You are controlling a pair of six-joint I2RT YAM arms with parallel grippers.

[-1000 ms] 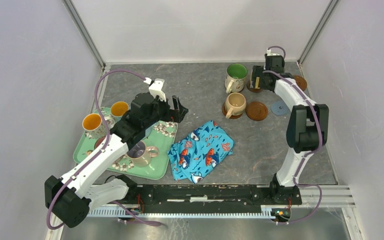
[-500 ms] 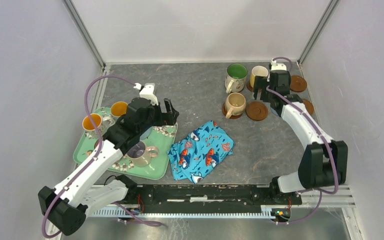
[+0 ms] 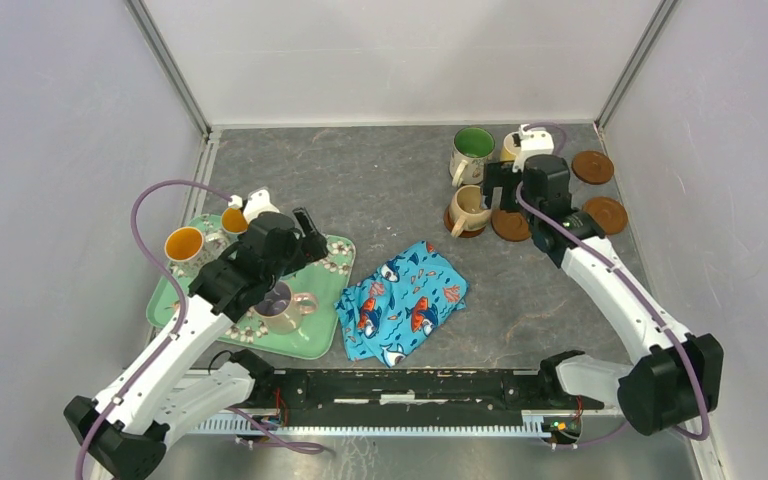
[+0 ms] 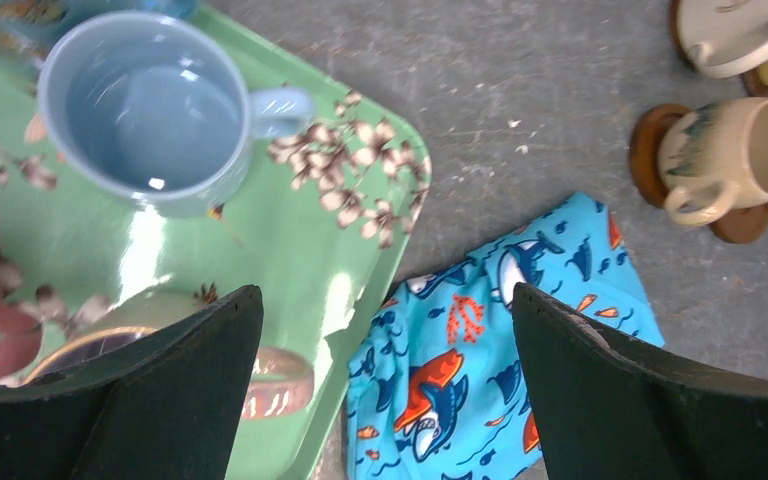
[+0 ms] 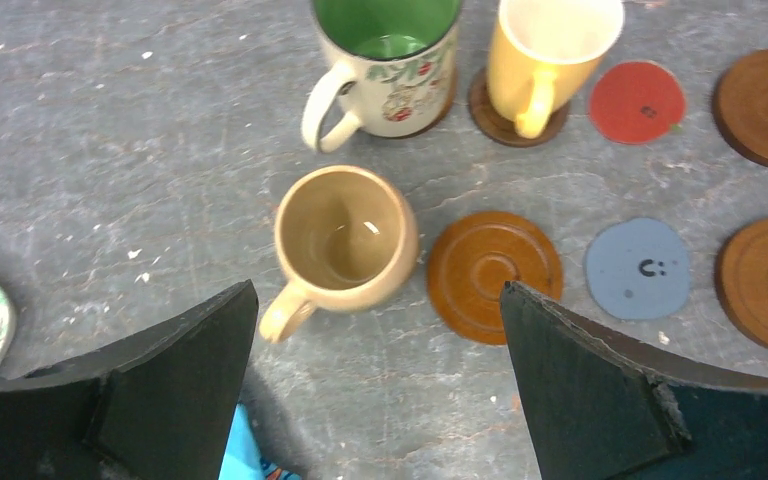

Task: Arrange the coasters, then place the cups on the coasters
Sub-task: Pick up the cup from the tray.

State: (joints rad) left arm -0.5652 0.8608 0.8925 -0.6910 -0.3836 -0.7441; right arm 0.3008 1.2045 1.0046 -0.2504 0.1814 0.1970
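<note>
Step in hand: moving cups to coasters. Your left claw [image 4: 382, 300] is apart and empty, with the light blue mug [image 4: 150, 110] ahead of its left jaw, on the tray [image 4: 290, 260]. Your right claw [image 5: 378, 290] is also apart and empty, with a bare brown coaster [image 5: 495, 262] ahead of its right jaw. Next, close the right claw on a mug.

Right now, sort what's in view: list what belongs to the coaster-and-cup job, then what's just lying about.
Job: brown coasters, red coaster, blue-grey coaster, green-lined cup, yellow cup, beige cup, light blue cup, orange-lined cups.
Lying about: green floral tray, fish-print cloth.
</note>
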